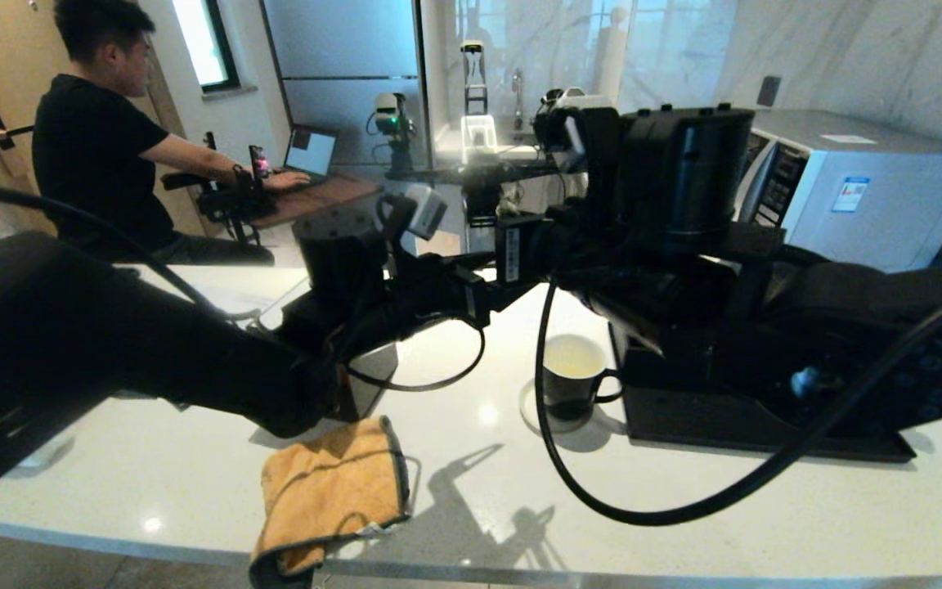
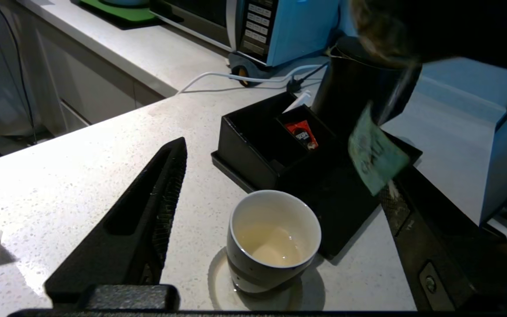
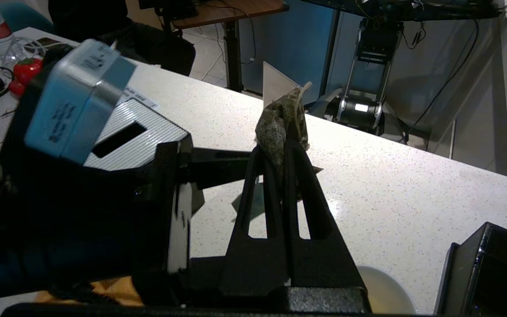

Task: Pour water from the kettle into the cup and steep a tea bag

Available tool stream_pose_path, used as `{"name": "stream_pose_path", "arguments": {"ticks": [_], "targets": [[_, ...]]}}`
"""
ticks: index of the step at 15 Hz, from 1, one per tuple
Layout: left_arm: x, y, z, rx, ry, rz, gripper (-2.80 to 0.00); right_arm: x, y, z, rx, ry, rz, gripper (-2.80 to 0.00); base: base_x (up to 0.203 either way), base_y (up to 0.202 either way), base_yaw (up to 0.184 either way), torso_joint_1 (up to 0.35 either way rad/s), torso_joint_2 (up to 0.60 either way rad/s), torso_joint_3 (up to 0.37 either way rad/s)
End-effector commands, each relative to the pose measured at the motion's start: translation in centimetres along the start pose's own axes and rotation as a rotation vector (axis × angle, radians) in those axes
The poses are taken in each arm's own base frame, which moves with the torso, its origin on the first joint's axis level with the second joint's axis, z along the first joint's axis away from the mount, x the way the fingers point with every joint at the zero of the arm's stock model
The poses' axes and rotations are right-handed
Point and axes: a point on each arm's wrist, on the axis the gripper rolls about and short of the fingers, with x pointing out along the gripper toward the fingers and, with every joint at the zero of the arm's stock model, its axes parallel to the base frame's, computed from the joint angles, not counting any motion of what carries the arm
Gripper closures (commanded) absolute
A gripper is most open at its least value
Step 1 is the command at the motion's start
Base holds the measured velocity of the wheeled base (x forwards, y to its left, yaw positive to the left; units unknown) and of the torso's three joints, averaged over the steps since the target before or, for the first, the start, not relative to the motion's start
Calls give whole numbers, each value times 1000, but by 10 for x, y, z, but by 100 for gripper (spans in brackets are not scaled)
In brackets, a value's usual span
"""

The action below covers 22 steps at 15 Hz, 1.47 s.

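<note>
the orange cloth (image 1: 332,491) is lying at the near edge of the white counter (image 1: 479,483), partly hanging over it. just beyond the cloth, the left arm is reaching across the counter from the left. the left gripper (image 2: 280,185) is standing released, its jaws spread wide and holding nothing; in the left wrist view one black finger (image 2: 148,211) is showing beside the cup and the other is lying along the opposite side.

the cup (image 1: 571,378) is sitting upright on a round coaster (image 2: 222,286) near the counter's middle, containing pale liquid, its handle pointing toward the black tray (image 1: 733,425) just beside it. a red sachet (image 2: 301,133) is lying in one compartment of the tray.

the right gripper (image 3: 285,160) is clenched on the tea bag (image 3: 280,125), pinching the grey-green pouch between its fingertips above the counter; a green paper tag (image 2: 374,152) is hanging in the air near the tray.

the kettle (image 2: 359,83) is standing at the tray's far end. a microwave (image 1: 855,188) is sitting farther back on the right. a seated person (image 1: 103,139) is working at a desk in the background.
</note>
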Motion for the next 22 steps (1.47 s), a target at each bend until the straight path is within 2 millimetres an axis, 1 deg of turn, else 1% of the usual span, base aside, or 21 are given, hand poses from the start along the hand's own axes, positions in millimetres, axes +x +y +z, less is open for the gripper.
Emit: {"name": "stream_pose_path", "arguments": {"ticks": [1, 4, 8, 17, 22], "targets": [[1, 0, 3, 5, -14, -2, -280, -2, 5, -1, 0, 1, 8, 0, 0, 0, 0, 0, 0, 0], [1, 1, 3, 4, -15, 0, -280, -2, 6, -9, -7, 24, 8, 0, 0, 0, 0, 0, 0, 0], [1, 4, 2, 24, -58, -3, -280, -2, 5, -16, -15, 45, 6, 0, 0, 0, 0, 0, 0, 0], [4, 7, -5, 21, -45, -5, -280, -1, 5, -18, 7, 51, 4, 0, 0, 0, 0, 0, 0, 0], [3, 8, -4, 24, -49, -4, -280, 0, 5, -19, 8, 53, 5, 0, 0, 0, 0, 0, 0, 0]]}}
